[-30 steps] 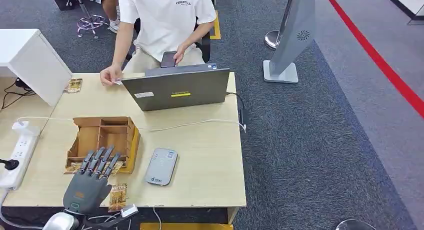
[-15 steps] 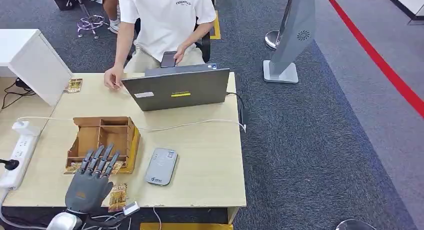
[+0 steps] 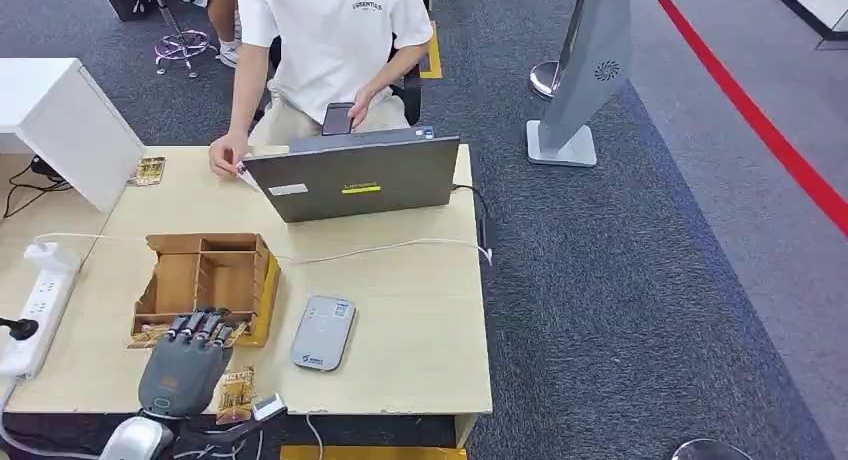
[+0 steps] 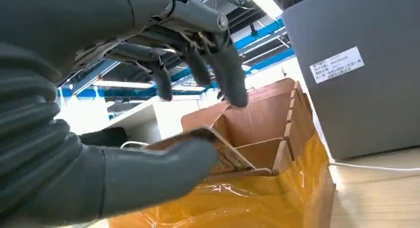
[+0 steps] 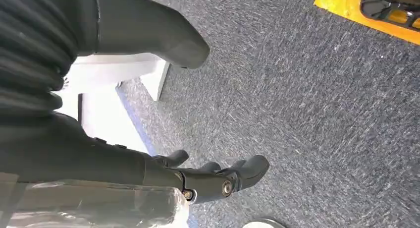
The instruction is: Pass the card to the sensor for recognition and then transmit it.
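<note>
Left hand (image 3: 182, 368) curled its fingers down over the front edge of the wooden box (image 3: 205, 270) since 0.5 s ago; the thumb touched a card (image 4: 218, 148) there, grip not confirmed. Sensor (image 3: 322, 332) sat just beside the box. Right hand (image 5: 198, 181) hung empty, fingers extended.

Desk (image 3: 420, 330) w/ laptop (image 3: 355, 175), box (image 3: 205, 280), sensor (image 3: 323, 332), cards (image 3: 237, 393).

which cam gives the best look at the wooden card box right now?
Head view: the whole wooden card box shows from above, compartments open, beside the grey sensor, with the left hand at its near edge. Left wrist view shows just its near compartments close up, partly behind the fingers. Right wrist view faces carpet.
</note>
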Motion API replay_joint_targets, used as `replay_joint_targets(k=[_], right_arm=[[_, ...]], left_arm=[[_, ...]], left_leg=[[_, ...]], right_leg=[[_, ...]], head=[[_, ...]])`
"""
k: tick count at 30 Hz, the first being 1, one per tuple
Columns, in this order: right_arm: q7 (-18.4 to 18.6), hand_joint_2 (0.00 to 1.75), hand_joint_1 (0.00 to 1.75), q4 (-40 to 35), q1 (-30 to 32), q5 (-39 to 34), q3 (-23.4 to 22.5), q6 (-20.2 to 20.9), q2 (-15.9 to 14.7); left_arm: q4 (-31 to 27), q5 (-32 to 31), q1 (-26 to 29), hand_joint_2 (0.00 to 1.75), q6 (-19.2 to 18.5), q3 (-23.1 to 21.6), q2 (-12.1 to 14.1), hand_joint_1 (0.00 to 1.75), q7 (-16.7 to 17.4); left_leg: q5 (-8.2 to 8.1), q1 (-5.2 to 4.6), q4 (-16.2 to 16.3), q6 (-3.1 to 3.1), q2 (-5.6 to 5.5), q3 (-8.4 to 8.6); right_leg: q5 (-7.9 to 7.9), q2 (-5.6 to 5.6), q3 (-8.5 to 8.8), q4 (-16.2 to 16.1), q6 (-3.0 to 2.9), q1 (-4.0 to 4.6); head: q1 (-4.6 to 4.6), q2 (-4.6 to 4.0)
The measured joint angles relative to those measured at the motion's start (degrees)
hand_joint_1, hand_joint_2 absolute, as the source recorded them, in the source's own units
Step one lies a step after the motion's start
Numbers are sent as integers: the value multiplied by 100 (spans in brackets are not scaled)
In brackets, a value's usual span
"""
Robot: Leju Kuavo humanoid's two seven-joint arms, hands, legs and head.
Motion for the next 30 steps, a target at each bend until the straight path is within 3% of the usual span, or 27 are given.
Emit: replay_joint_targets(k=[16, 30], right_arm=[[11, 175, 0, 4, 1, 13, 122, 35, 11], [20, 175, 0, 4, 2, 15, 201, 31, 11]], left_arm=[[94, 110, -102, 175, -186, 61, -83, 175, -72], [96, 108, -107, 175, -59, 72, -100, 175, -129]], left_leg=[[0, 0, 0, 0, 0, 0], [0, 0, 0, 0, 0, 0]], right_leg=[[0, 0, 0, 0, 0, 0], [0, 0, 0, 0, 0, -1]], head=[[0, 0], [0, 0]])
